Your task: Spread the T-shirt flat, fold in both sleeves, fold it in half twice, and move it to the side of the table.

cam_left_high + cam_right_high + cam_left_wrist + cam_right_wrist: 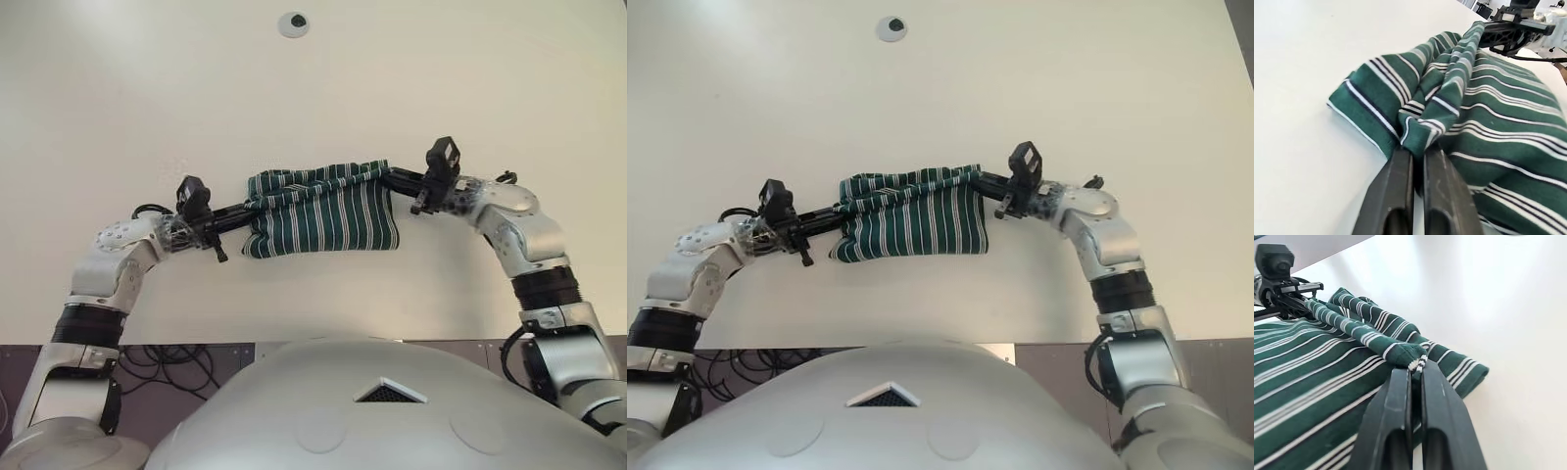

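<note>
The left gripper (1418,151) and right gripper (1416,369) each pinch the shirt (323,213) tight. Move both together and level, so the fold lands straight.

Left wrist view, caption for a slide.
Left hand pinches a bunched edge of the green striped T-shirt on the white table.

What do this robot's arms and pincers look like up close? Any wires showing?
The left arm and right arm have rounded silvery-grey shells, with black bands at the joints. Thin black cables loop near the wrists. The left end effector and right end effector are black, each with two long, flat fingers.
</note>
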`<state>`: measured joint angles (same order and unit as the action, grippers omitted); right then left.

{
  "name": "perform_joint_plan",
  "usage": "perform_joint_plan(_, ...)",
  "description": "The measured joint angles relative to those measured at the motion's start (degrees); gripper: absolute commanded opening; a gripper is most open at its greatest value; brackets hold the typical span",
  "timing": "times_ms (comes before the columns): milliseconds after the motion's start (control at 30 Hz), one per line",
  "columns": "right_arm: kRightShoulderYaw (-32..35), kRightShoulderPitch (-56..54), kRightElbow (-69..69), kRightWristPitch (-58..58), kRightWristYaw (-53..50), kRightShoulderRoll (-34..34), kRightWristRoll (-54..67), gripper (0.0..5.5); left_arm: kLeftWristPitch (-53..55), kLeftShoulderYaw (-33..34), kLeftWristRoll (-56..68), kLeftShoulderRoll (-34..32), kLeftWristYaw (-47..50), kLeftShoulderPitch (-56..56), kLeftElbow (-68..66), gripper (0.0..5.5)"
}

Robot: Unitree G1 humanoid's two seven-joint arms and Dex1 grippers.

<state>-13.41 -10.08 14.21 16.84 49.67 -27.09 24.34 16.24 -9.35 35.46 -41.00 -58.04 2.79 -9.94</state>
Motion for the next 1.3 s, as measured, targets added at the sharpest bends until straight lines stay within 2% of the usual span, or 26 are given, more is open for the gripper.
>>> perform_joint_plan(33, 0.1, -0.8, 1.7, 0.0, -0.1, 0.2, -0.4, 0.0, 1.4, 0.6, 0.0, 0.5, 0.0, -0.4, -0.1, 0.29)
perform_joint_plan(167, 2.8, -4.0, 6.7, 0.9, -0.5, 4.2, -0.1, 0.79, 7.7, 4.5, 1.1, 2.9, 2.6, -3.5, -2.5, 0.86)
perform_joint_plan(467, 10.3, -6.0, 10.1, 4.7, -0.7, 7.3, 2.7, 2.31, 14.9, 13.4, 4.1, 6.0, 4.5, -4.7, -2.5, 2.1)
perform_joint_plan(600, 13.3, -7.1, 10.9, 3.4, -1.8, 9.5, 2.9, 3.05, 16.5, 15.8, 3.5, 8.4, 9.4, -7.3, -4.2, 2.19)
perform_joint_plan(733, 15.2, -6.7, 9.2, -9.9, -0.5, 13.2, 2.0, 3.11, 15.8, 18.1, 1.1, 10.1, 13.7, -10.6, -9.7, 2.19)
perform_joint_plan(833, 12.2, -3.9, 3.9, -23.0, 2.6, 15.7, -1.3, 3.11, 11.0, 20.3, -1.3, 12.0, 16.4, -13.4, -15.9, 2.19)
perform_joint_plan(933, 5.5, -1.9, 5.0, -35.1, 1.8, 17.9, -10.9, 3.11, 3.7, 22.8, -3.0, 14.6, 18.8, -15.5, -20.3, 2.19)
perform_joint_plan(1033, -0.9, -3.7, 14.4, -43.4, -8.2, 19.7, -26.0, 3.11, -10.3, 25.2, -5.3, 19.4, 21.4, -16.4, -21.5, 2.19)
perform_joint_plan(1133, -6.0, -8.9, 25.5, -46.6, -19.1, 22.5, -36.2, 3.11, -23.1, 26.2, -6.4, 27.4, 22.5, -16.3, -22.0, 2.19)
perform_joint_plan(1300, -6.9, -13.6, 35.2, -46.5, -24.2, 24.6, -37.3, 3.11, -35.7, 27.1, -7.5, 35.2, 22.8, -17.0, -28.3, 2.19)
